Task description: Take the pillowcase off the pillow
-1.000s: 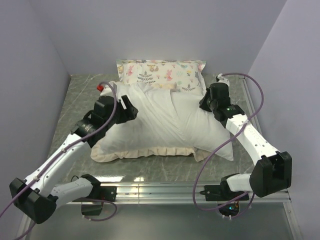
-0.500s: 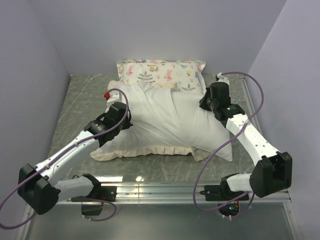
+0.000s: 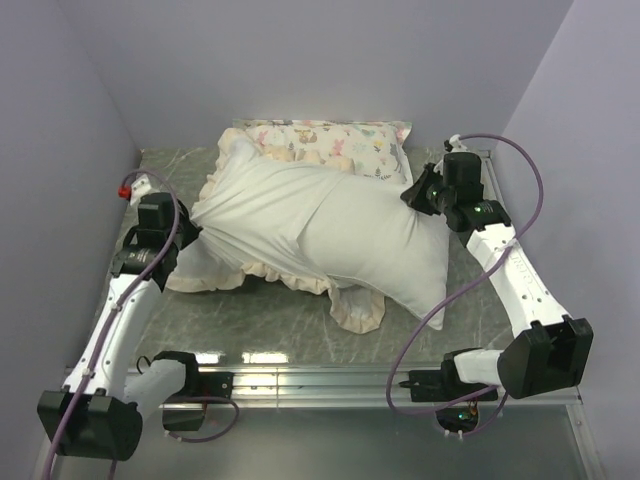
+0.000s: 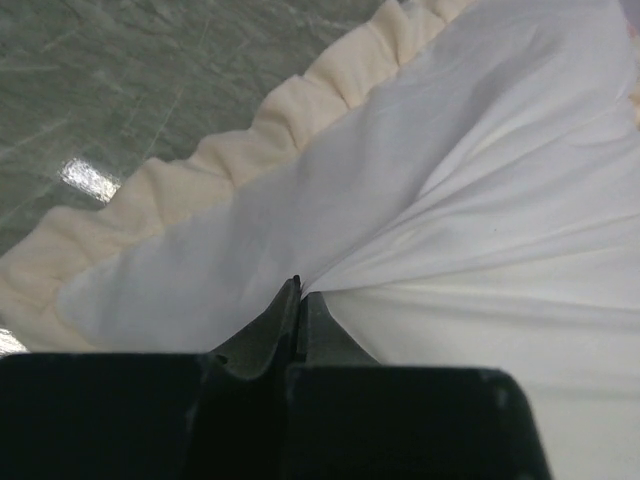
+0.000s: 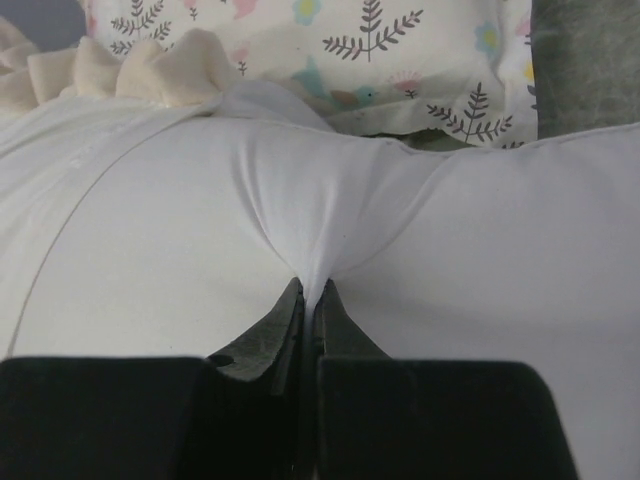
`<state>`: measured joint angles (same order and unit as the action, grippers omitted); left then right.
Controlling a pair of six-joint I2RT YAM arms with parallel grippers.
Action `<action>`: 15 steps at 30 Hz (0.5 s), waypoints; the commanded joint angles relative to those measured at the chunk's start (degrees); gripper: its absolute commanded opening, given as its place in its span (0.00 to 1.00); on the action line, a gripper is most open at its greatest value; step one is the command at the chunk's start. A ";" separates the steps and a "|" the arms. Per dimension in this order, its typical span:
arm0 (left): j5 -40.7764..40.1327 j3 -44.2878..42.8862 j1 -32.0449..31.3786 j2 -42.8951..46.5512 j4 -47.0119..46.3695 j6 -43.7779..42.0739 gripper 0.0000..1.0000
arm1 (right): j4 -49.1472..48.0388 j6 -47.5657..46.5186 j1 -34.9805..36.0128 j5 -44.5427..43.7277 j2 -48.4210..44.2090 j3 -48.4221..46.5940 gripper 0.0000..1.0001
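Note:
The pillowcase [image 3: 265,205] is cream-white with a ruffled frill and is pulled taut toward the left over the middle of the table. My left gripper [image 3: 192,232] is shut on a fold of it at its left end. In the left wrist view the jaws [image 4: 299,290] pinch the white cloth just inside the frill [image 4: 300,100]. The plump white pillow [image 3: 410,265] bulges out at the right. My right gripper [image 3: 418,197] is shut on a pinch of the pillow's cloth [image 5: 500,250], with its jaws [image 5: 312,292] closed on the fold. No dark grey face shows.
A pastel animal-and-tree print pillow [image 3: 340,140] lies against the back wall, just behind the bundle, and shows at the top of the right wrist view [image 5: 400,50]. Purple walls close in on the left, right and back. A metal rail [image 3: 320,375] runs along the near edge.
My left gripper has shut on the pillowcase and swung out to the left, stretching it. The bundle shifted and its frill spread. The right gripper kept its grip and rose slightly.

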<state>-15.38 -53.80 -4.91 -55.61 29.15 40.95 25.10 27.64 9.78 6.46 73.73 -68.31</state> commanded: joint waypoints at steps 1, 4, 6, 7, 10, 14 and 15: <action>-5.02 4.12 4.29 -2.91 -2.42 -3.33 0.01 | -3.66 -2.59 -4.95 -8.40 -3.69 -3.06 0.00; 0.16 5.46 4.47 -5.11 -3.83 -1.84 0.01 | -4.27 -2.76 -4.60 -6.73 -4.30 -1.47 0.00; 2.97 6.07 4.38 -5.21 -5.41 -1.14 0.00 | -4.53 -3.03 -2.41 -6.63 -5.35 -0.16 0.00; 5.86 6.34 4.38 -4.86 -5.85 -1.22 0.00 | -4.71 -3.29 -1.53 -6.63 -5.88 0.28 0.00; 8.33 5.11 4.20 -4.07 -5.77 -1.83 0.01 | -6.81 -4.17 1.81 -7.43 -7.55 1.60 0.00; 10.80 0.29 4.12 -4.59 -3.14 -4.73 0.03 | -9.45 -4.43 3.31 -3.66 -8.17 -0.58 0.00; 11.42 -1.64 4.20 -4.59 -2.96 -5.26 0.05 | -10.42 -4.43 3.58 -2.69 -8.25 -1.20 0.00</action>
<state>-3.29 -49.12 -1.96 -61.23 27.92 39.46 24.25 25.17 13.32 4.29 69.19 -65.41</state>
